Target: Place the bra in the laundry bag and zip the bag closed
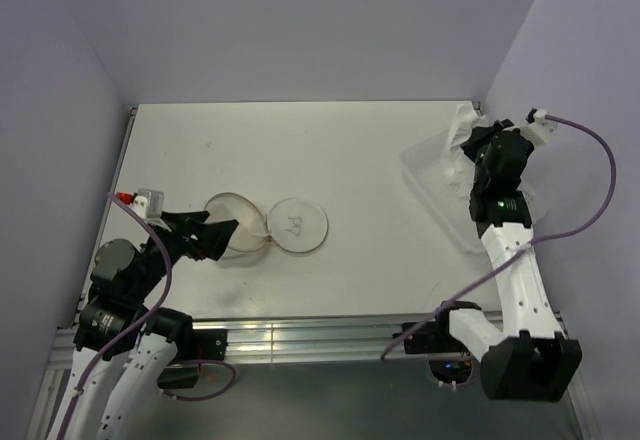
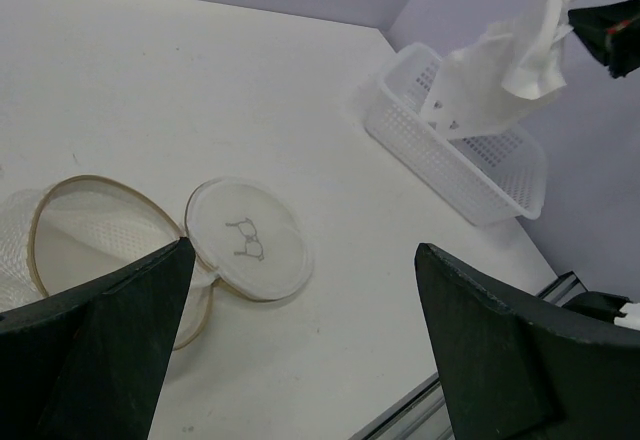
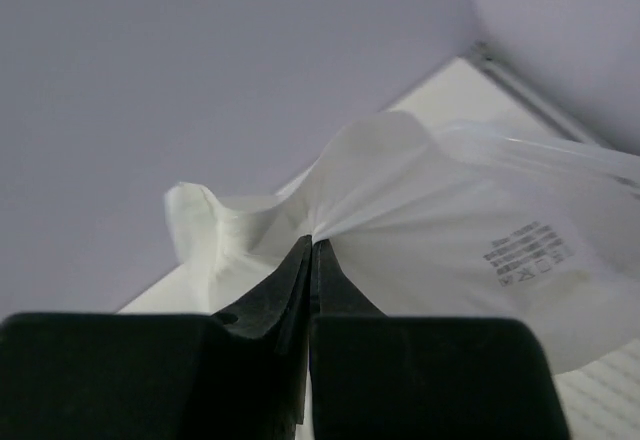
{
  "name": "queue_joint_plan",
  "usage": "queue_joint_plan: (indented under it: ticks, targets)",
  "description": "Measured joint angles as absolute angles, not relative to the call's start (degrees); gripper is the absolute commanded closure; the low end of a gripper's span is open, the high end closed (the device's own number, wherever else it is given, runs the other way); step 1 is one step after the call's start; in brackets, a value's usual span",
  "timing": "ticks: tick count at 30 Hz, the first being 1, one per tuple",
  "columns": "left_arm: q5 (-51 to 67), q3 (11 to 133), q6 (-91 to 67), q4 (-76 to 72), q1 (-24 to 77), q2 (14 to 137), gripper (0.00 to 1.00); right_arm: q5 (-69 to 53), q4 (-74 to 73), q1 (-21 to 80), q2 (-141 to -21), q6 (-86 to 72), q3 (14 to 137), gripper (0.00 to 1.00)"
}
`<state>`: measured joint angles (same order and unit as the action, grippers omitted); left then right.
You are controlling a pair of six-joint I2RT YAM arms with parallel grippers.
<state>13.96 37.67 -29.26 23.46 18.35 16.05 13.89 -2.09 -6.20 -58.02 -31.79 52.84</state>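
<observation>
The laundry bag lies open at the table's near left, its round lid with the black mark flipped to the right; the bag and lid also show in the left wrist view. My left gripper is open high above the table. My right gripper is shut on the off-white bra, lifting it above the white perforated tray. The bra hangs limp from the gripper in the left wrist view. In the top view the right gripper hides most of the bra.
The perforated tray stands at the right of the table, near the right wall. Purple walls close in the table on three sides. A metal rail runs along the near edge.
</observation>
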Motion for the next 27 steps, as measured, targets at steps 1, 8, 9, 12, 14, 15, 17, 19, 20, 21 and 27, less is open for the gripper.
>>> queue_joint_plan:
  ticks: [1,8,9,12,14,15,17,19,20,21,27]
  targets:
    - [13.96,37.67,-29.28,23.49,18.26,16.29,0.01,13.45,-2.13,-4.45,-56.29,-31.73,53.25,1.0]
    - [14.15,37.65,-29.26,23.46,17.19,18.37,0.01,8.43,-4.84,11.11,-47.57,-31.66,58.74,1.0]
    - [14.15,37.63,-29.28,23.44,17.04,18.65,0.01,7.86,-5.26,13.06,-45.67,-31.79,59.46,1.0]
    - [14.24,37.58,-29.28,23.46,16.67,19.38,0.01,6.76,-5.82,17.69,-39.88,-32.49,59.94,1.0]
    - [14.33,37.58,-29.28,23.44,16.47,19.9,0.01,5.72,-6.9,19.75,-35.97,-33.1,59.92,1.0]
    - [14.37,37.58,-29.28,23.44,16.4,20.23,0.01,5.34,-7.55,20.03,-34.09,-33.32,59.92,1.0]
    - [14.57,37.56,-29.32,23.44,16.32,20.88,0.01,3.46,-8.75,20.14,-30.89,-33.63,59.92,1.0]
    - [14.79,37.52,-29.32,23.42,16.32,21.58,0.02,-0.05,-9.39,20.16,-30.44,-33.82,59.9,1.0]
    - [14.92,37.5,-29.34,23.42,16.32,21.87,0.02,-2.28,-9.82,20.23,-31.14,-33.78,59.61,1.0]
    - [14.98,37.5,-29.34,23.42,16.32,22.28,0.02,-4.08,-10.2,20.27,-32.18,-33.63,59.24,1.0]
    - [14.98,37.5,-29.39,23.46,16.29,23.77,0.02,-14.63,-11.05,20.4,-49.82,-29.58,57.25,1.0]
